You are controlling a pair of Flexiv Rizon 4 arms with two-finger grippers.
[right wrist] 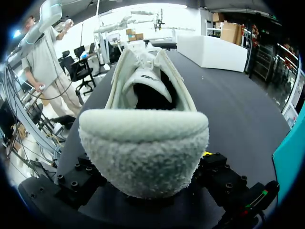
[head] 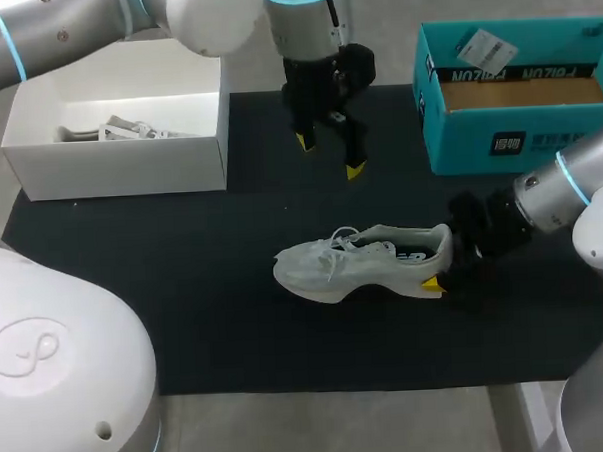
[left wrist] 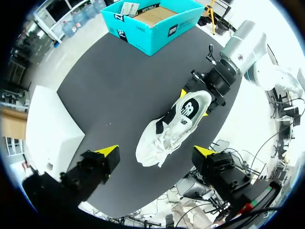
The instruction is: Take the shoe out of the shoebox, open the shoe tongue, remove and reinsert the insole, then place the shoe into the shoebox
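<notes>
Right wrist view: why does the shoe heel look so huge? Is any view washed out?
Right wrist view: the fisheye lens sits close to the shoe, swelling its heel; left wrist view: glare whitens the room past the table edge.

Black mat (head: 215,310), pale grey surface (head: 330,425) around it, possibly tabletop, even light

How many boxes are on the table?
2. A white box at the far left, a teal box at the far right, the shoe lying between them nearer the front. None appears hidden.
</notes>
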